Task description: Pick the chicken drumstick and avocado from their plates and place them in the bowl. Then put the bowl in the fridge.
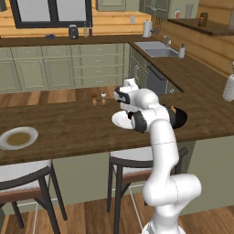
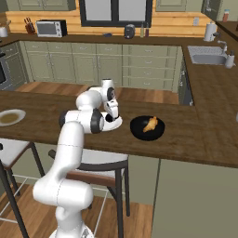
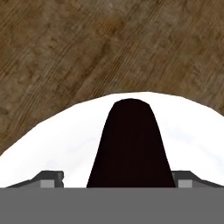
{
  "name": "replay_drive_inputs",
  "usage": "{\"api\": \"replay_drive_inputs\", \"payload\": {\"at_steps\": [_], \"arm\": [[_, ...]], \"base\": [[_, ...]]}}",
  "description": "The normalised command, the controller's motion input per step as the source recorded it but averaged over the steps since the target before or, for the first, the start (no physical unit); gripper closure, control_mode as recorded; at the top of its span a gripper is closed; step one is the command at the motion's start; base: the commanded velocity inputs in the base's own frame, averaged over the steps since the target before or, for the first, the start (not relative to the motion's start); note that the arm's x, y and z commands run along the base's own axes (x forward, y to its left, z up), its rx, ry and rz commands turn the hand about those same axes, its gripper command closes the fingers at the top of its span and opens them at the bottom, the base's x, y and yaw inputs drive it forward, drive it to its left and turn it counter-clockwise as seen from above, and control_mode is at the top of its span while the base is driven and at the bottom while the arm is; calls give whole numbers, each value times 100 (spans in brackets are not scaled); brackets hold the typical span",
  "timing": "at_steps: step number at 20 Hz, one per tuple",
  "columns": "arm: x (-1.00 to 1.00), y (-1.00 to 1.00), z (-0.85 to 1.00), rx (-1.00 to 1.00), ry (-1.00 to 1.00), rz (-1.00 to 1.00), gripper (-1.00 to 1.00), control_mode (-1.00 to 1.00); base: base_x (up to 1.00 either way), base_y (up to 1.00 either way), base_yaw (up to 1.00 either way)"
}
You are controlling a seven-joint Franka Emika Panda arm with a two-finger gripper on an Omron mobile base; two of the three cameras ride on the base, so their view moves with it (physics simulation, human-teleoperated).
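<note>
A dark avocado (image 3: 130,144) lies on the white plate (image 3: 65,140) and fills the gap between my fingertips (image 3: 49,177). My gripper (image 2: 112,117) points down at this plate (image 2: 116,124) on the wooden counter and is open, its jaws on either side of the avocado. The black bowl (image 2: 148,129) stands just right of the plate with the orange chicken drumstick (image 2: 150,124) inside it. In the left base view the arm covers most of the white plate (image 1: 119,120) and part of the bowl (image 1: 180,118). The fridge is out of view.
A pale grey plate with a brownish centre (image 1: 18,138) sits far left on the counter. Two small shakers (image 1: 98,98) stand near the counter's far edge. Stools (image 1: 130,157) stand under the near edge. A sink (image 1: 155,49) lies at the back right.
</note>
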Motion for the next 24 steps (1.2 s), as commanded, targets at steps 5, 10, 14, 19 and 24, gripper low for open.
{"api": "replay_drive_inputs", "payload": {"at_steps": [5, 10, 14, 19, 24], "arm": [[-10, 2, -5, 0, 0, 0, 100, -100], [-47, -19, 30, 0, -3, 0, 100, -100], [-68, -62, 61, 0, -1, 5, 100, -100], [-88, -94, 48, 0, -1, 12, 100, -100], [-70, -99, 16, 0, -2, 28, 100, -100]], "base": [[0, 0, 0], [0, 0, 0], [0, 0, 0], [0, 0, 0], [0, 0, 0]]}}
